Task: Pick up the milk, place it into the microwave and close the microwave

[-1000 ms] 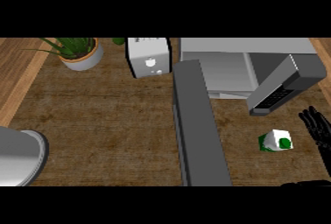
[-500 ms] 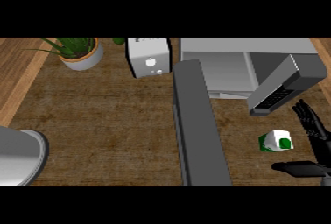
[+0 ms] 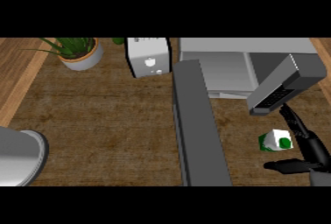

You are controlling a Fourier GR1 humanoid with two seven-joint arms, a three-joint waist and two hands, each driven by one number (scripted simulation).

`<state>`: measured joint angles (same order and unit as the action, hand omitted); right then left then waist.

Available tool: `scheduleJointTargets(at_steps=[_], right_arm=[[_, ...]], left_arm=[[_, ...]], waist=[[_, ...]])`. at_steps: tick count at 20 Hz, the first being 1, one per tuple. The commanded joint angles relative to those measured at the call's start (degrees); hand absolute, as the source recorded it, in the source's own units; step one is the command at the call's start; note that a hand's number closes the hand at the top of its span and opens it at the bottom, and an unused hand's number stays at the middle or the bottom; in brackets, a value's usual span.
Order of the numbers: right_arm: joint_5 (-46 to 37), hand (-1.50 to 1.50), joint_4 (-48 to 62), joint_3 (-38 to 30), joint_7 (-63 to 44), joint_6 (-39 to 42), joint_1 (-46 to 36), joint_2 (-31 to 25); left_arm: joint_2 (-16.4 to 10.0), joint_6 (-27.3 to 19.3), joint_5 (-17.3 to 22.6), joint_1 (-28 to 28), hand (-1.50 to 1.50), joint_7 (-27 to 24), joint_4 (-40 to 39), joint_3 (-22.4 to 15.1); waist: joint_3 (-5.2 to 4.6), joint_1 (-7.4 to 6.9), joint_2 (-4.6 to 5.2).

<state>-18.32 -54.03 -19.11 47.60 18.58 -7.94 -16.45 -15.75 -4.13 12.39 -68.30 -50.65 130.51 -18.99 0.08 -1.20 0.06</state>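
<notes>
A small white and green milk carton [image 3: 276,140] stands on the brown counter right of the open microwave door [image 3: 199,127]. My right hand [image 3: 311,154] is at the carton's right and near side, open, with straight fingers [image 3: 296,122] reaching past its far right and the thumb [image 3: 284,166] stretched out just below it. Neither finger nor thumb is curled round the carton. The microwave [image 3: 242,65] stands at the back right with its cavity open. My left hand does not show.
A white toaster [image 3: 149,57] and a potted plant [image 3: 76,51] stand at the back. A grey round object [image 3: 19,156] lies at the left edge. A dark grey panel [image 3: 284,85] juts out just beyond the carton.
My right hand has moved in from the lower right toward the carton; its thumb now extends below the carton and its fingers lie along the right side. The carton has not moved.
</notes>
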Motion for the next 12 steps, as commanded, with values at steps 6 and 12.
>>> scheduleJointTargets(at_steps=[6, 12], right_arm=[[-4.0, 1.5, 13.5, 3.5, 11.8, -4.2, -1.7, -0.5], [-6.1, -1.5, 23.0, 2.1, 16.2, -13.1, -6.8, -2.6]], left_arm=[[0.0, -0.1, 1.7, 1.7, -1.5, 0.8, -0.9, 1.3], [-2.3, 2.8, 5.1, -0.8, -1.5, -0.8, 0.7, 4.5]], waist=[[0.0, 0.4, 0.05], [0.04, -0.2, 0.1]])
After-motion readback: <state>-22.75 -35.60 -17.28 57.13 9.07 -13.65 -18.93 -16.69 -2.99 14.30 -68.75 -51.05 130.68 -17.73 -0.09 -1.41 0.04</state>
